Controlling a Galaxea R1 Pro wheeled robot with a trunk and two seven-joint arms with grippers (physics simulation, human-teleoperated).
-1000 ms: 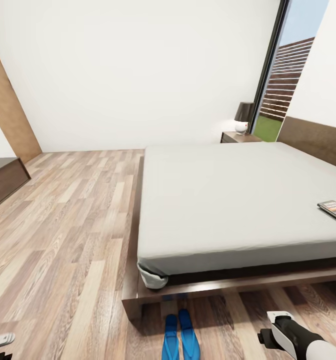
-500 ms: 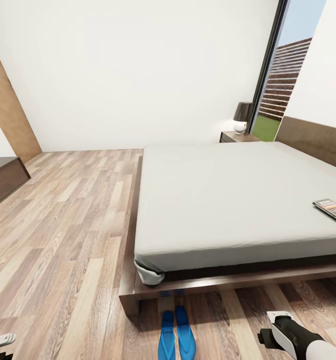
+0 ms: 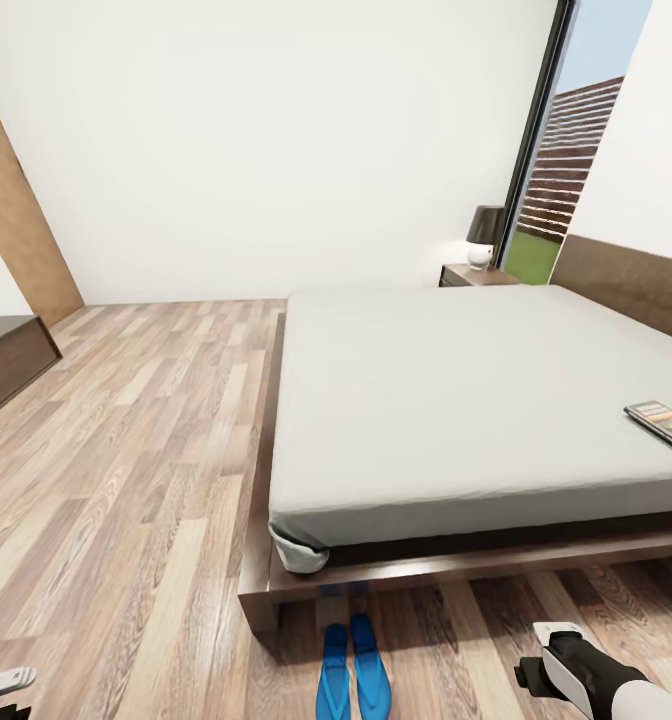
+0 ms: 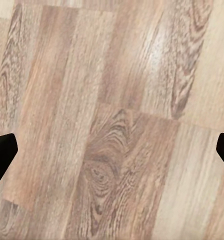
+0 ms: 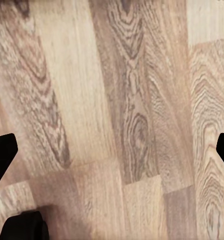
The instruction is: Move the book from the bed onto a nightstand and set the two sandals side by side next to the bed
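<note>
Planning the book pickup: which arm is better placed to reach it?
Probably the right. The book lies at the bed's right edge, on the right gripper's side; the left gripper hangs far across.

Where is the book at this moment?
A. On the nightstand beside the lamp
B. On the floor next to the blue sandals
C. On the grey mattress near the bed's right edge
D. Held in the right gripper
C. The book lies flat on the grey mattress of the bed, far from the nightstand and apart from the sandals on the floor.
</note>
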